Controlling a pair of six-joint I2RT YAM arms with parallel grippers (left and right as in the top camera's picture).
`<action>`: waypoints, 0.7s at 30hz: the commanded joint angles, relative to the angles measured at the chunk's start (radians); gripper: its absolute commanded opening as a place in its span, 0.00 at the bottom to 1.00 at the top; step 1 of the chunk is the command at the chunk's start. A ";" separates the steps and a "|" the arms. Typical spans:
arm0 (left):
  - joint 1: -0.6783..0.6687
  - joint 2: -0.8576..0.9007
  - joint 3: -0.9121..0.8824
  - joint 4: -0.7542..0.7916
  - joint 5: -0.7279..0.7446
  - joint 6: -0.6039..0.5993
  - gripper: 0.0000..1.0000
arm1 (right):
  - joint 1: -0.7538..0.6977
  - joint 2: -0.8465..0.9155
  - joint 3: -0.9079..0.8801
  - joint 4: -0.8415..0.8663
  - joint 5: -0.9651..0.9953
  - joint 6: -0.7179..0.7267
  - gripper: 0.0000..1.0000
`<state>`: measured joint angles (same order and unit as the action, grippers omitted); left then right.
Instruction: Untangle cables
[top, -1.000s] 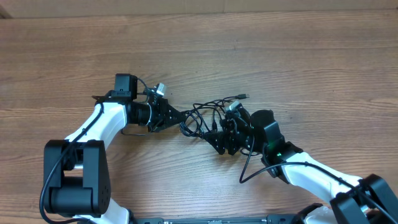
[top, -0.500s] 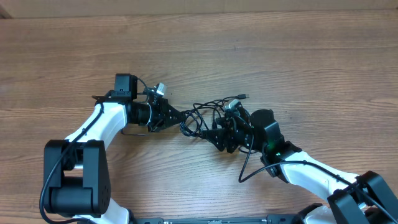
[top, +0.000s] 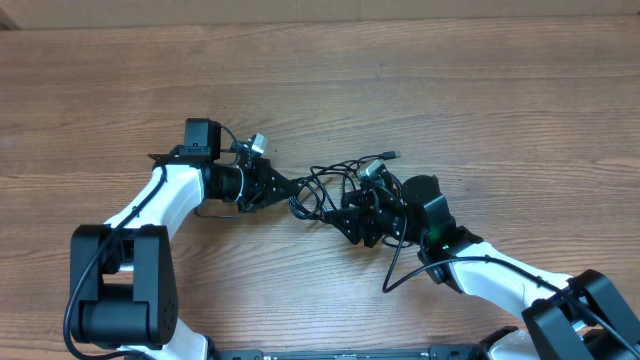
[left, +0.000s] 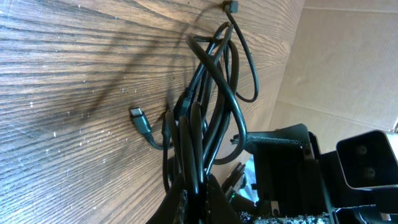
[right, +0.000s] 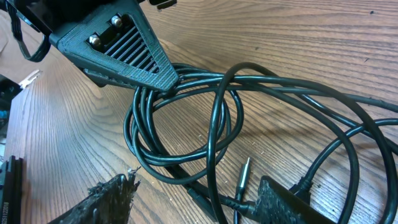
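Lying mid-table (top: 500, 100) overhead, the tangled cables (top: 335, 183) span both arms. Left wrist: the left gripper (left: 194, 193) is clamped on several strands. Right wrist: the right gripper (right: 198, 185) gapes wide around a loop, gripping nothing. Judged step: separating; next, close on one strand and draw it free.

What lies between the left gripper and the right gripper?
The cables: in the overhead view their tangled black loops fill the stretch from the left gripper to the right gripper.
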<state>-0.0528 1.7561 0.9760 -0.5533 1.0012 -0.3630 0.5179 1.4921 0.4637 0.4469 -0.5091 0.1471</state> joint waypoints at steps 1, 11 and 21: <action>-0.008 -0.030 0.009 0.000 0.012 0.008 0.04 | 0.009 0.019 0.003 0.014 -0.008 0.009 0.63; -0.008 -0.030 0.009 -0.011 0.012 0.008 0.04 | 0.092 0.107 0.003 0.150 0.037 0.008 0.62; -0.008 -0.030 0.009 -0.011 0.012 0.008 0.04 | 0.092 0.107 0.003 0.153 0.038 0.008 0.27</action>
<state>-0.0528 1.7561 0.9760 -0.5613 1.0012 -0.3630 0.6086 1.5940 0.4637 0.5919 -0.4774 0.1547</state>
